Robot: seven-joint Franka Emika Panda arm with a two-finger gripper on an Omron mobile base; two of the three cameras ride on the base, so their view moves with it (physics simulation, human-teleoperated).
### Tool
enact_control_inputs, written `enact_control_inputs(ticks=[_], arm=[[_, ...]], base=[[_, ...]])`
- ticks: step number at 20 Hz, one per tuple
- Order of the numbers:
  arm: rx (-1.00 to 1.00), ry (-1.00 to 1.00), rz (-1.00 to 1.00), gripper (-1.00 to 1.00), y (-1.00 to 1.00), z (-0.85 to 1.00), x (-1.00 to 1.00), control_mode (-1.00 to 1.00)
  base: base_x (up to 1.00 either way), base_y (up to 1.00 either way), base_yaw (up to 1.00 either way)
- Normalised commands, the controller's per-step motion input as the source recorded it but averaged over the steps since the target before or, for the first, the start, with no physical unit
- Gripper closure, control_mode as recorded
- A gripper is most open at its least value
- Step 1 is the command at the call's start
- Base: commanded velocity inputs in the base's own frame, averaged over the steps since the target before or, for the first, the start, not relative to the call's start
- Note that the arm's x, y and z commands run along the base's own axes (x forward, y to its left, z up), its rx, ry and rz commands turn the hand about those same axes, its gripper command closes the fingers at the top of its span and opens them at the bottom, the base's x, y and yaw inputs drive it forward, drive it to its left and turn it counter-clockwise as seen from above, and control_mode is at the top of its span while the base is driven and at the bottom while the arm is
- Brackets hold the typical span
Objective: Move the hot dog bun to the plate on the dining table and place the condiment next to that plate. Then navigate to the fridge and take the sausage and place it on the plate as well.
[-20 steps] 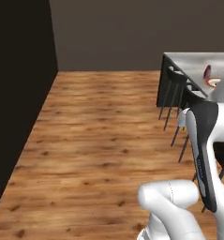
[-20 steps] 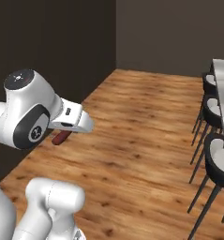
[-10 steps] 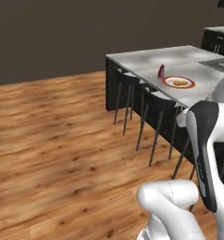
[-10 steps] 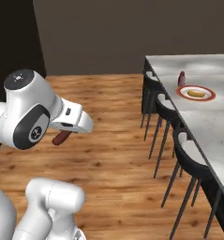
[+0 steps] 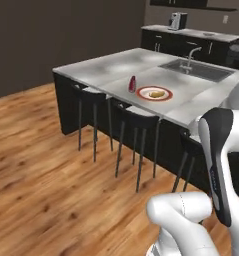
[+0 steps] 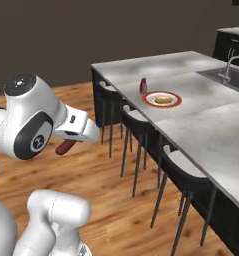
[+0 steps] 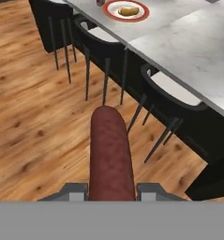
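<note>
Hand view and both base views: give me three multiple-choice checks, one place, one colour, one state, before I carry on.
1. Where is the hot dog bun?
A. on the plate
B. in the sink
C. on a stool

2. What colour is the condiment?
A. yellow
B. red
C. green

3. What is the gripper doing?
A. hanging open
B. shut on nothing
C. shut on the sausage

Key: 1 A, the bun lies inside the red rim; 2 B, red bottle beside the plate; 3 C, the rod sticks out between the fingertips.
</note>
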Motion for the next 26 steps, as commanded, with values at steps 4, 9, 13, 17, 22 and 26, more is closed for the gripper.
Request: enact_control_inputs(ticks=[4,9,13,17,22,26], arm=[[0.0,0.0,0.0,1.0,0.0,0.0,0.0,1.0],[0.0,0.0,0.0,1.0,0.0,0.0,0.0,1.0],[0.0,0.0,0.0,1.0,0.0,0.0,0.0,1.0],[0.0,0.0,0.0,1.0,0.0,0.0,0.0,1.0],[0.0,0.0,0.0,1.0,0.0,0.0,0.0,1.0],[0.0,0.0,0.0,1.0,0.0,0.0,0.0,1.0]], base=[[0.87,0.49,-0.59],[0.65,0.75,-0.6],[0.56,0.93,-0.57],[0.65,0.87,-0.53],[0.75,0.83,-0.45],[0.79,0.84,-0.4]])
